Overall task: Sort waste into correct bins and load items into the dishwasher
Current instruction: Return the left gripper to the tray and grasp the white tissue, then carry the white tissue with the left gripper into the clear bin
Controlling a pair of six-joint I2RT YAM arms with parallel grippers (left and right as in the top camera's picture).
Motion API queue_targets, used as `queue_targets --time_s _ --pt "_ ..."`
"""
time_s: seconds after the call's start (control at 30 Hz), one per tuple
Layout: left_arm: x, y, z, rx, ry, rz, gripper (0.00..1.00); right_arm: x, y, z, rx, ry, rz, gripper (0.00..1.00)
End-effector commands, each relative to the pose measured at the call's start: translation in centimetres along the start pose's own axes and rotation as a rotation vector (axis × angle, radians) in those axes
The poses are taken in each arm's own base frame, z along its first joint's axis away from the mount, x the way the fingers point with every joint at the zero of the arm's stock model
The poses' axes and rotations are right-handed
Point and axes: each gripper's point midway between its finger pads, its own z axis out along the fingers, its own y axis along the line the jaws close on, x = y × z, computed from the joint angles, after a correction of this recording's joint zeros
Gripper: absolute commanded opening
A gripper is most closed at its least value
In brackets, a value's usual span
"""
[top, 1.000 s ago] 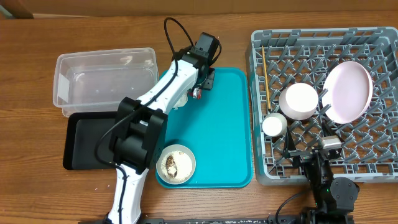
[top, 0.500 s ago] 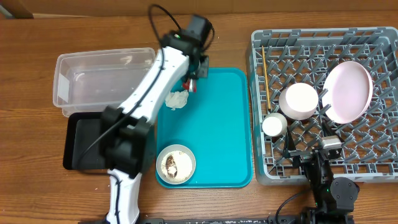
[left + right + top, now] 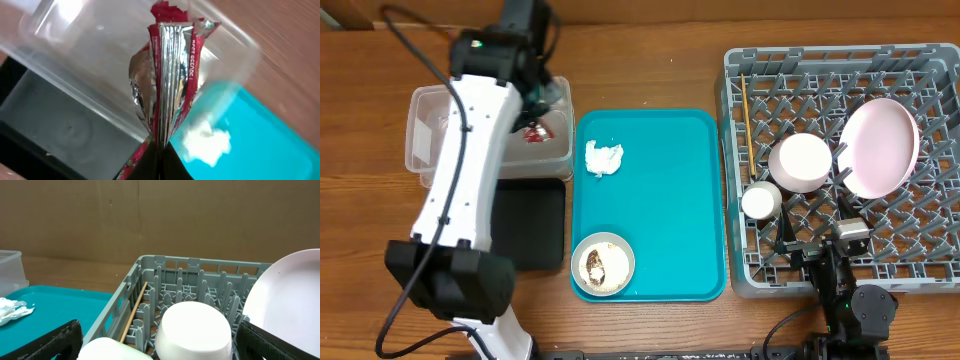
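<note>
**Wrapper up over the tub!**

At the left jaws: shut tight, pinching the crinkled red-and-silver snack wrapper by its lower edge, foil folds fanning away in the wrist view. From overhead, hanging within the right end of the clear tub. Not touching the tub floor.

Right against the tub's near side, the black tray, half hidden under the white arm. Next along to the right, the teal tray, carrying the crumpled white tissue near its far left corner. At its near left corner, the grey-rimmed bowl, with brownish food scraps lying inside.

Over to the right jaws now: spread wide, gripping nothing, parked low at the near edge of the grey dish rack.

Inside that rack, the pale-pink plate standing on edge among the pegs. Just left of it and touching, the white bowl. Tucked in beside the bowl, nearer the rack's left wall, the small white cup. Along that left wall, toward the far corner, the wooden chopsticks.
</note>
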Motion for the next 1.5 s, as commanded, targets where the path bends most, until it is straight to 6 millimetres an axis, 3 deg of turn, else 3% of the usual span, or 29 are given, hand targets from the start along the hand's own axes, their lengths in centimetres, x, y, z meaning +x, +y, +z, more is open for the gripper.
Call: queue_targets --time_s 0.0,0.1,0.17,0.23,0.33,0.5,0.67,0.77,0.9,1.03,1.17,1.37,1.47 --pt "-0.1 1.7 3.5 -0.032 0.058 -0.204 0.04 0.2 0.0 0.0 0.0 -0.002 0.01 1.0" --pt "-0.1 2.1 5.7 0.007 0.104 -0.25 0.07 0.2 0.0 0.0 0.0 -0.002 0.01 1.0" --pt "-0.5 1.8 5.9 0.048 0.12 -0.248 0.45 0.2 0.0 0.0 0.0 -0.002 0.01 1.0" --pt "-1.2 1.0 5.3 0.125 0.131 -0.204 0.68 0.2 0.0 0.0 0.0 -0.002 0.01 1.0" --pt "-2.1 -0.6 3.2 0.232 0.136 -0.116 0.75 0.2 0.0 0.0 0.0 -0.002 0.01 1.0" --pt "-1.4 -3.3 0.0 0.25 0.056 0.113 0.69 0.2 0.0 0.0 0.0 -0.002 0.01 1.0" --pt "2.7 -7.5 0.4 0.147 -0.072 0.516 0.68 0.2 0.0 0.0 0.0 -0.002 0.01 1.0" --pt "5.6 -9.6 2.4 0.077 -0.096 0.672 0.71 0.2 0.0 0.0 0.0 -0.002 0.01 1.0" --pt "10.0 -11.4 6.6 0.016 -0.025 0.803 0.7 0.2 0.0 0.0 0.0 -0.002 0.01 1.0" --pt "12.4 -10.8 11.4 -0.082 0.057 0.818 0.66 0.2 0.0 0.0 0.0 -0.002 0.01 1.0" --pt "13.6 -9.4 14.2 -0.157 0.124 0.809 0.63 0.2 0.0 0.0 0.0 -0.002 0.01 1.0" --pt "15.8 -9.5 15.5 -0.111 0.222 0.871 0.36 0.2 0.0 0.0 0.0 -0.002 0.01 1.0" --pt "16.3 -9.4 15.3 -0.101 0.252 0.886 0.04 0.2 0.0 0.0 0.0 -0.002 0.01 1.0"
